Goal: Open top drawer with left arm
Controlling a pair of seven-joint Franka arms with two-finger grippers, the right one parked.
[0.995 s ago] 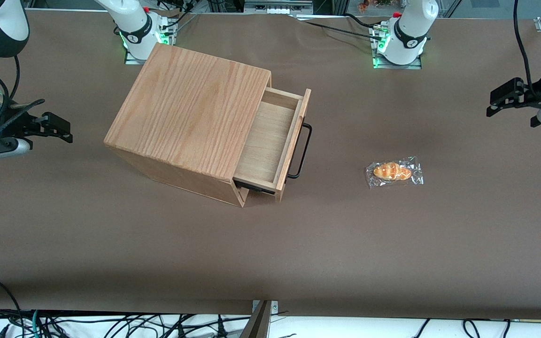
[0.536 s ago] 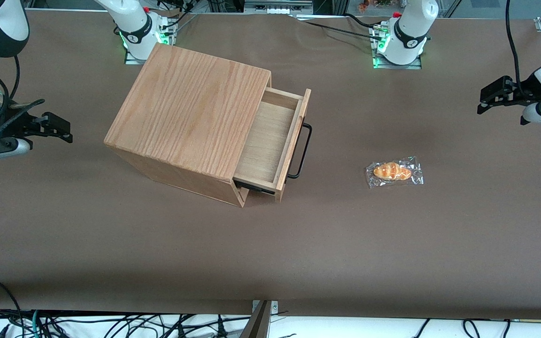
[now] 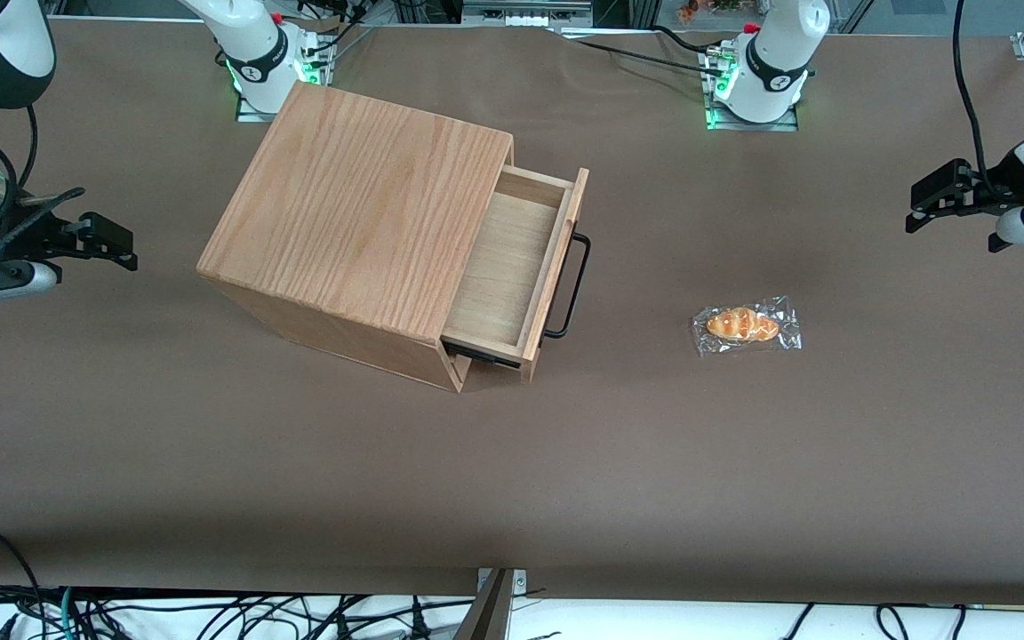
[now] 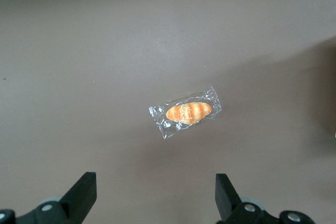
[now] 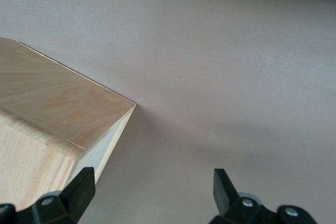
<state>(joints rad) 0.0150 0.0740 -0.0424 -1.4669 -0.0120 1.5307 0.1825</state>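
My black two-finger gripper point(image 3: 925, 197) hangs wide open, empty, at the front view's right edge. The shallow light-oak top drawer point(image 3: 521, 262) sits mid-frame, already pulled out, well apart, its thin black bar handle point(image 3: 571, 286) facing me.

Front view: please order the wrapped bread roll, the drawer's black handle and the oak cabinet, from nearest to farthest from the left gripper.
From the left gripper, fingers open, at the working arm's end:
1. Wrapped bread roll, on the table.
2. Black handle, on the open top drawer.
3. Oak cabinet, toward the parked arm.
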